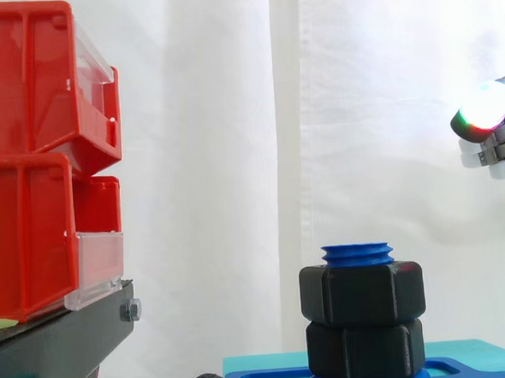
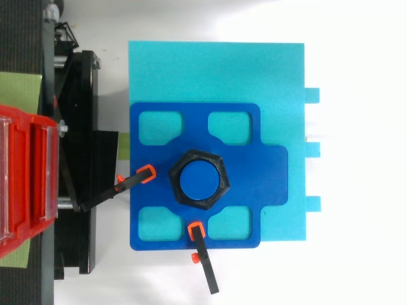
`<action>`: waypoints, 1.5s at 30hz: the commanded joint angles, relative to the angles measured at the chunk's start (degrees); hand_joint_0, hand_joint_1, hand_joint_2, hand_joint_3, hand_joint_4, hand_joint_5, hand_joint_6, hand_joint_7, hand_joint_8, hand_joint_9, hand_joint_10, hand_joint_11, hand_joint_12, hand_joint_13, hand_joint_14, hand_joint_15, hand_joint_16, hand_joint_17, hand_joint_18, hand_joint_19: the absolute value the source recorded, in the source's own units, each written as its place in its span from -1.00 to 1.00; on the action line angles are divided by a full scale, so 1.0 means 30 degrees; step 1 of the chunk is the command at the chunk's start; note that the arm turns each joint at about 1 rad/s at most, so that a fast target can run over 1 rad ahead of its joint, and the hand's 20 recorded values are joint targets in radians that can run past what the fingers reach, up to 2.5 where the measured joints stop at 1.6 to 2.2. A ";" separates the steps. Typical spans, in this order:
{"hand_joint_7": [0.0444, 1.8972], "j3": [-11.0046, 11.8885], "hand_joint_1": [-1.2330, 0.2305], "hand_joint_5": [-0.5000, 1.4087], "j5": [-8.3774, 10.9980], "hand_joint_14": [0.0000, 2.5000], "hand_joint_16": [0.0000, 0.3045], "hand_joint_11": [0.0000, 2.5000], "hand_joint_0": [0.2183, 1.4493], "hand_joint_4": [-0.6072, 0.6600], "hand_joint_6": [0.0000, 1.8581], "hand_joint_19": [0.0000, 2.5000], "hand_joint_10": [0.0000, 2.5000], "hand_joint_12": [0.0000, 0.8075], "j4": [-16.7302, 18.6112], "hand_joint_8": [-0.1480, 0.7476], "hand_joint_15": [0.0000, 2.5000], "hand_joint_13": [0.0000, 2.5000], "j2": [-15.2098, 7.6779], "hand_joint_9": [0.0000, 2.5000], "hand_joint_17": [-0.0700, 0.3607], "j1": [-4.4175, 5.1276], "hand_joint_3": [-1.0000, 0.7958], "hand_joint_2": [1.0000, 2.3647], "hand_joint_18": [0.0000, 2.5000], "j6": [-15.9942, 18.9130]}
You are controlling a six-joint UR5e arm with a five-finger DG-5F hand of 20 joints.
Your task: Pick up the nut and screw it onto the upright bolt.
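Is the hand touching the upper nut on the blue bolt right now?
Apart. The side view shows the hand at the right edge, above and well clear of the upper nut, with white curtain between them.

Bolt [image 1: 357,254]: solid mid blue, no markings. Upper nut [image 1: 362,294] and lower nut [image 1: 365,349]: both matt black. Plate [image 2: 267,171]: deeper blue, with cyan showing through its four cut-outs. Board [image 2: 216,70] beneath: plain cyan. Left clamp [image 2: 121,187] and lower clamp [image 2: 206,267] at plate's left and lower edges: black, orange tips. Bins [image 1: 23,83]: bright red, clear fronts. Stand [image 1: 56,347]: black. Sheet [image 2: 19,89] beside bins: lime green. Curtain [image 1: 359,105]: white. Hand [image 1: 487,106]: grey, glowing white, fringed green and red.
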 commanded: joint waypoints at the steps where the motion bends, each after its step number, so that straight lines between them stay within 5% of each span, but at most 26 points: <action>1: -0.33 -0.0017 0.05 -0.73 -0.0027 -1.00 -0.73 -1.00 -0.55 0.19 -0.46 -1.00 -1.00 -0.22 0.0024 -0.29 -1.00 -1.00 0.0000 -1.00 -0.24 0.0001 -0.44 -1.00 -1.00 0.0005; 45: -0.30 0.0013 0.05 -0.73 0.0003 -1.00 -0.73 -1.00 -0.55 0.23 -0.46 -1.00 -1.00 -0.21 0.0024 -0.27 -1.00 -1.00 0.0000 -1.00 -0.24 0.0001 -0.44 -1.00 -1.00 0.0005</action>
